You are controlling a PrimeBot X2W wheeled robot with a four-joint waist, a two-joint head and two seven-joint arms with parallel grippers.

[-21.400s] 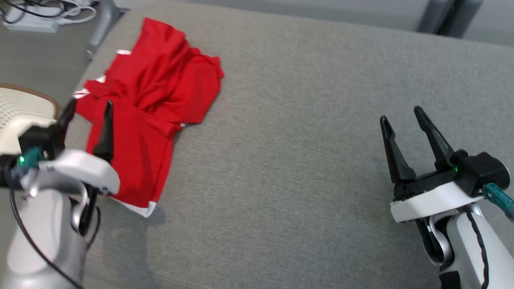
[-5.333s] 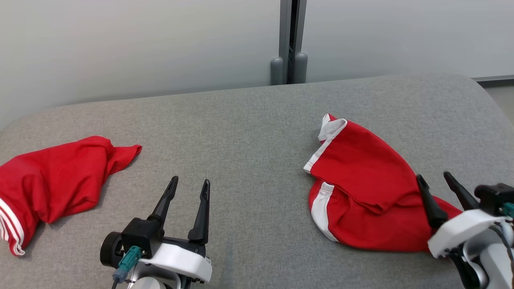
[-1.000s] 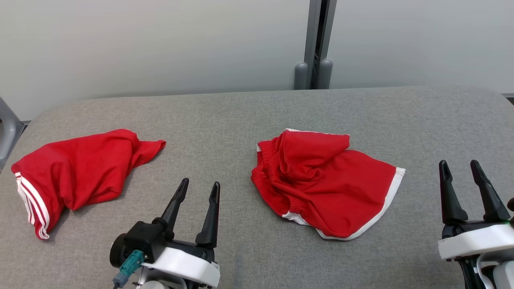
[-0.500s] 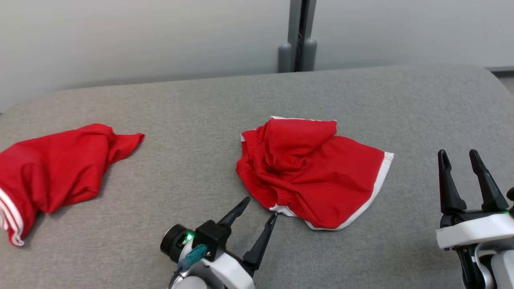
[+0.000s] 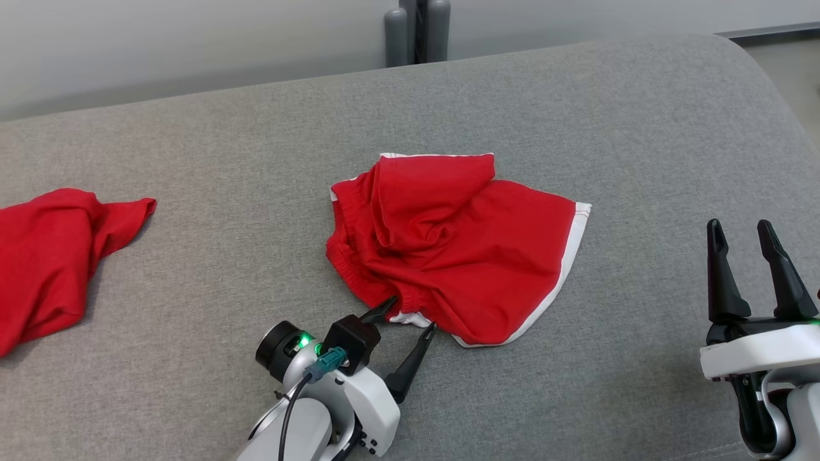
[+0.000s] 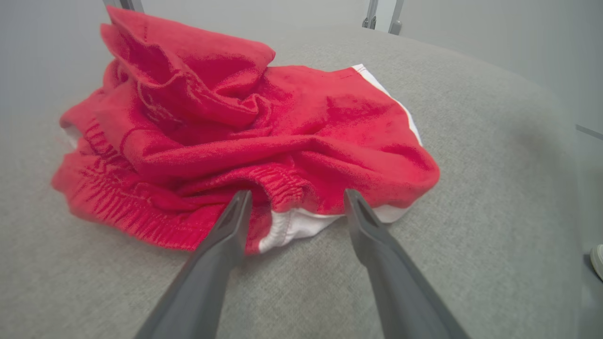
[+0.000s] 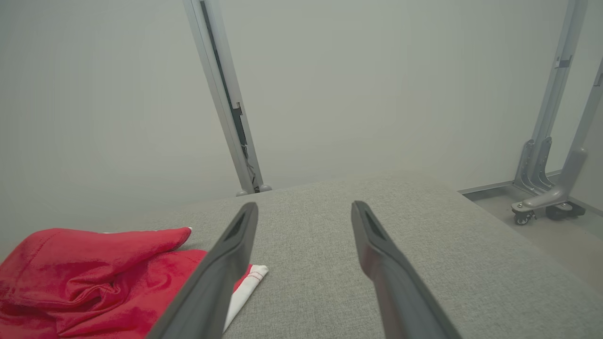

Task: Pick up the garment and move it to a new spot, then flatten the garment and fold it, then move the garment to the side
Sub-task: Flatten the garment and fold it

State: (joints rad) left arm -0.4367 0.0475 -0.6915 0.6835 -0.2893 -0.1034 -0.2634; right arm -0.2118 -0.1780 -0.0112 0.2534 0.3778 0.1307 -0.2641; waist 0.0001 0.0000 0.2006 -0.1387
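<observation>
Left gripper [image 5: 411,314], jaws released, is straddling the near edge of the red shorts [image 5: 448,243]; a shallow bite risks snagging one layer and bunching them. Right gripper [image 5: 738,223] is hovering, jaws released.

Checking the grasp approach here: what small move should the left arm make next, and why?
Probably ease the left gripper slightly forward before closing. Its jaws stand open astride the near waistband edge of the red shorts, only the tips reaching the fabric; the shorts lie crumpled.

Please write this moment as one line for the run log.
shorts: crumpled, not held | left hand: open, tips at waistband | right hand: open, apart from shorts | second garment: at left
</observation>
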